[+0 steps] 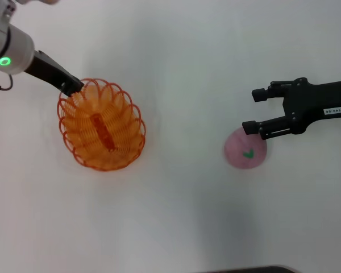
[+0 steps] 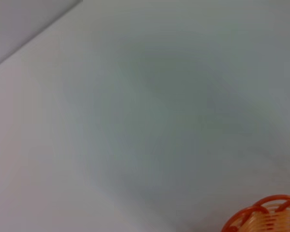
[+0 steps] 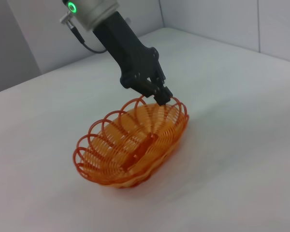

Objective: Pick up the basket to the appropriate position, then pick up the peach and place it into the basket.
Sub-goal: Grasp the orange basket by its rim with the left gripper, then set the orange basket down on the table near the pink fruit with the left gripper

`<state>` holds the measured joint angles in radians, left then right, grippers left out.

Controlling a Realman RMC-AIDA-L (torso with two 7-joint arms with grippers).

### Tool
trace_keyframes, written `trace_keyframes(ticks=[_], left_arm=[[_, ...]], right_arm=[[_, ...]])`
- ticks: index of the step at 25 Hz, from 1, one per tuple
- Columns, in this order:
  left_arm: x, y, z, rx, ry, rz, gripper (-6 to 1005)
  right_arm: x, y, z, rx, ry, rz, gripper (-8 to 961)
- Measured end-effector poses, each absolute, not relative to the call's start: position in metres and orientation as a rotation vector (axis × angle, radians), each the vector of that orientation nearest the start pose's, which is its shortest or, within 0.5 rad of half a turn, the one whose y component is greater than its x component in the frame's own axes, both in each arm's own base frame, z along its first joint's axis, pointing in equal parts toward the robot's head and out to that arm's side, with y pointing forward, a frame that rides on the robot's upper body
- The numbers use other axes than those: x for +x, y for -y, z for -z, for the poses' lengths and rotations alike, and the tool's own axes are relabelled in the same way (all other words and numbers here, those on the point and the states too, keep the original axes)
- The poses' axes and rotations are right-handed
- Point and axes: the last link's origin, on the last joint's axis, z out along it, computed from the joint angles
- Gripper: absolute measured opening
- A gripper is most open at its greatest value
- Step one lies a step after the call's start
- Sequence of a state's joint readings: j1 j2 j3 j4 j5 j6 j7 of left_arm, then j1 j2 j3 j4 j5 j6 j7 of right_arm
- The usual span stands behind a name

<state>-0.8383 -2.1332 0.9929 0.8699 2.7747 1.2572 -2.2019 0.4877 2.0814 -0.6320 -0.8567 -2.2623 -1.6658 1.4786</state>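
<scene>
The orange wire-weave basket [image 1: 102,132] lies left of the middle of the white table; it also shows in the right wrist view [image 3: 133,145], and its rim shows in the left wrist view [image 2: 266,217]. My left gripper [image 1: 75,88] is shut on the basket's far left rim, and shows in the right wrist view [image 3: 162,94] too. The pale pink peach [image 1: 245,149], with its green leaf mark facing up, sits on the table at the right. My right gripper [image 1: 252,111] is open and empty, just beyond the peach, with its nearer finger over the peach's far edge.
The white table [image 1: 182,62] fills the head view. A dark edge [image 1: 244,269] shows at the bottom. Grey wall panels [image 3: 222,19] stand behind the table in the right wrist view.
</scene>
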Motion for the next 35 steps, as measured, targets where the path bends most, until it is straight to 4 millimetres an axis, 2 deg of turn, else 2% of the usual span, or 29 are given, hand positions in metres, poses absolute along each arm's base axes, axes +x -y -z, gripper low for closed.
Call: trace_keyframes(ticks=[5, 6, 7, 9, 14, 18, 23, 27, 35], left_arm=[[-0.220, -0.418, -0.011, -2.452, 1.075, -0.255, 57], [-0.220, -0.418, -0.011, -2.452, 1.075, -0.255, 54], [-0.228, -0.417, -0.025, -2.376, 1.229, -0.173, 52], [-0.241, -0.410, -0.039, -2.304, 1.387, -0.082, 47], [-0.267, -0.389, -0.054, -2.198, 1.607, 0.097, 39], [-0.286, -0.367, -0.053, -2.141, 1.735, 0.250, 41], [-0.300, -0.346, -0.041, -2.071, 1.820, 0.410, 53], [-0.306, -0.339, -0.033, -1.996, 1.805, 0.509, 62], [-0.312, -0.332, -0.023, -1.984, 1.834, 0.521, 118]], right_arm=[[0.285, -0.314, -0.025, -2.811, -0.665, -0.386, 916], [0.285, -0.314, -0.025, -2.809, -0.662, -0.390, 916], [0.284, -0.315, -0.025, -2.809, -0.659, -0.394, 916], [0.283, -0.315, -0.025, -2.809, -0.650, -0.395, 916], [0.281, -0.319, -0.025, -2.811, -0.622, -0.391, 916], [0.277, -0.322, -0.022, -2.820, -0.599, -0.394, 915], [0.272, -0.328, -0.018, -2.831, -0.562, -0.390, 915], [0.269, -0.331, -0.015, -2.840, -0.548, -0.395, 914], [0.269, -0.334, -0.016, -2.828, -0.542, -0.384, 914]])
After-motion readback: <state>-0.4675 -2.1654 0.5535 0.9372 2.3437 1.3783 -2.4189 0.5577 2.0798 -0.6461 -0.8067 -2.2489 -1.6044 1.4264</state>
